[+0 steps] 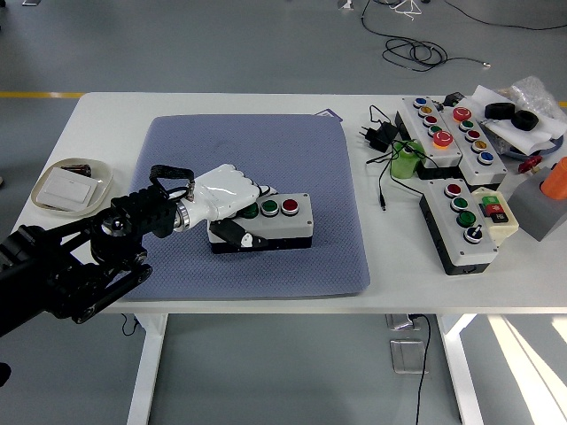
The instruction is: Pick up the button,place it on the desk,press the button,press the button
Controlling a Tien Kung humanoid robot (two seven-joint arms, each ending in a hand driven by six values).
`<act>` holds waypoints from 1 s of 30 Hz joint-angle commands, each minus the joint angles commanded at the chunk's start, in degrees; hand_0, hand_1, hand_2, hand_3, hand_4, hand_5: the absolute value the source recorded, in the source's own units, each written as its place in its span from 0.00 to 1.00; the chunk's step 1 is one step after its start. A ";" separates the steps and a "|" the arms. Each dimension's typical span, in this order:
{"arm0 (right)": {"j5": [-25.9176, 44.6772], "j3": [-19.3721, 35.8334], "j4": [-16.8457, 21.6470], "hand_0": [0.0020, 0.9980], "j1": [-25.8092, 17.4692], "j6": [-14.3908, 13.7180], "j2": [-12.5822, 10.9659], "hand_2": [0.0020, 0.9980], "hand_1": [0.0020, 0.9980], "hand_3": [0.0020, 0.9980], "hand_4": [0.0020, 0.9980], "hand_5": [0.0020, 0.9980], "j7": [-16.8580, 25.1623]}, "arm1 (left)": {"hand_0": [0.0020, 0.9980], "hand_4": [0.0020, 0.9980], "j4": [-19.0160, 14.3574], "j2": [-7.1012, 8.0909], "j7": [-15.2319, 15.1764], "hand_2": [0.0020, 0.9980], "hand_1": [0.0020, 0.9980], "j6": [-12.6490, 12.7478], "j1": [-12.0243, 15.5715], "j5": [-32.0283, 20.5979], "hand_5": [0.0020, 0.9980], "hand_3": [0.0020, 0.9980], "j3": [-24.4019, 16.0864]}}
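Observation:
A grey button box (276,223) with black base lies on the blue-grey mat (257,159), front middle. Its top shows a green button (269,209) and a red button (290,207), with another green one partly under my fingers. My left hand (232,211), white, is shut on the box's left end, fingers over the top and thumb on the front side. The box rests on the mat. My right hand is out of view.
A small dish (71,184) with a white card stands at the left. Several other button boxes (464,221), a green roll (407,163), a black plug and cables (381,135) crowd the right side. The table's front edge is close below the mat.

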 joint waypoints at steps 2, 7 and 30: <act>0.12 -0.08 0.00 0.79 0.00 0.01 -0.02 0.82 0.80 0.75 0.41 0.48 0.06 | 0.53 0.46 -0.14 0.02 0.23 0.68 0.55 -0.93 0.06 -0.61 0.00 0.91 -0.36; 0.71 -0.42 0.00 0.79 -0.02 -0.04 -0.02 0.82 0.80 0.75 0.41 0.48 0.19 | 0.56 0.47 -1.08 0.18 1.59 0.75 0.63 -4.14 0.45 -2.71 0.00 1.00 -1.52; 1.74 -1.60 0.00 0.79 -0.82 -0.19 0.14 0.82 0.80 0.75 0.41 0.48 0.39 | 0.81 0.77 -10.54 1.62 6.90 0.95 0.89 -14.47 5.21 -10.93 0.11 1.00 -13.39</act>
